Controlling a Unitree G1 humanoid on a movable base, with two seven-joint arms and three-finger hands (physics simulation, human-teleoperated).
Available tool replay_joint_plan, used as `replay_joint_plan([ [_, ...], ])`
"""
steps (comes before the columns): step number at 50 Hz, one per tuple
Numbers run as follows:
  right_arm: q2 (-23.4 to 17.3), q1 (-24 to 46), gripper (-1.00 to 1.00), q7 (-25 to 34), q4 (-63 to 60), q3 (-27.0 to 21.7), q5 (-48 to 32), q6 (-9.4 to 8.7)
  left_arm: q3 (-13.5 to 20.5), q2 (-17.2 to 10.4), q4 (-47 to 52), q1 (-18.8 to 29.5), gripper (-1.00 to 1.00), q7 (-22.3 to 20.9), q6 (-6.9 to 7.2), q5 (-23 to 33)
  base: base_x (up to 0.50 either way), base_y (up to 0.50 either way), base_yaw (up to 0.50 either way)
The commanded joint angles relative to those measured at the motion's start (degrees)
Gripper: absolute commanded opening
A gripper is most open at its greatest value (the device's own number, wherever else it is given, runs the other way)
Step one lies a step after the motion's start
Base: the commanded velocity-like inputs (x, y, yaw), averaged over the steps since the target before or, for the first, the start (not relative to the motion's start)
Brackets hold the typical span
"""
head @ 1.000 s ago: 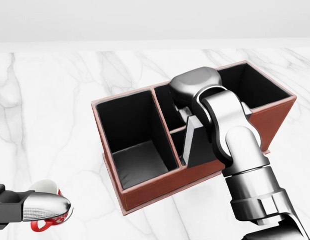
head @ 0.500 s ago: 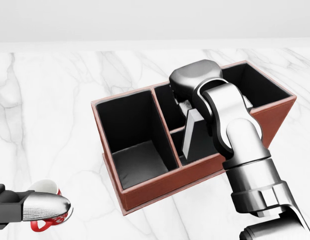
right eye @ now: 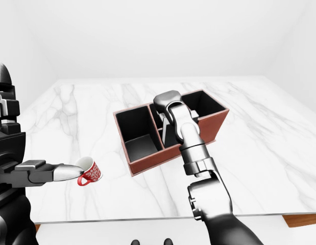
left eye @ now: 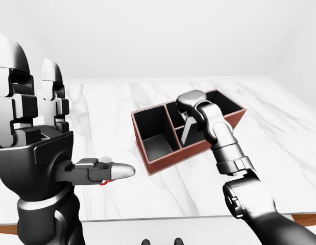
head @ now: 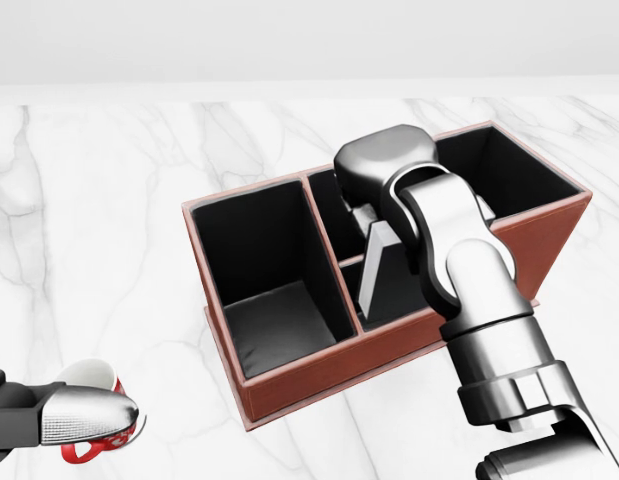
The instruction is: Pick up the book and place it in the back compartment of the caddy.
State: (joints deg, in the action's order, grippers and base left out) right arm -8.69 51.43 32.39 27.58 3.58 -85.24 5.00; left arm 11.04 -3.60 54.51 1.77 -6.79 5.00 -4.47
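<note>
The grey book (head: 379, 268) stands tilted inside the red-brown caddy (head: 319, 372), in the small middle compartment nearer the head view's bottom, its upper end under the right hand (head: 384, 170); whether those fingers clamp it cannot be told, the hand's shell hiding them; the caddy's large left compartment holds nothing visible, and the right one is partly hidden by the arm; the caddy sits mid-way across the white marble table (right eye: 260, 153); the left hand (left eye: 32, 148) is raised at the left, fingers spread apart; beside its thumb stands a red patterned mug (right eye: 90, 171).
</note>
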Motion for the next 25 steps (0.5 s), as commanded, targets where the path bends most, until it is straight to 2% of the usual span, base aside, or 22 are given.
replay_joint_plan([
  [1, 0.01, 0.47, -1.00, -2.16, 0.84, 0.11, -0.11, 0.00, -0.14, 0.00, 0.24, 0.01, 1.00, 0.04, 0.00, 0.00, 0.00, 0.00, 0.00],
  [25, -0.32, 1.83, -1.00, -5.03, 3.23, 0.07, 0.75, 0.00, -0.86, 0.23, 0.20, -0.47, 1.00, -0.07, 0.00, 0.54, 0.00, 0.00, 0.00],
])
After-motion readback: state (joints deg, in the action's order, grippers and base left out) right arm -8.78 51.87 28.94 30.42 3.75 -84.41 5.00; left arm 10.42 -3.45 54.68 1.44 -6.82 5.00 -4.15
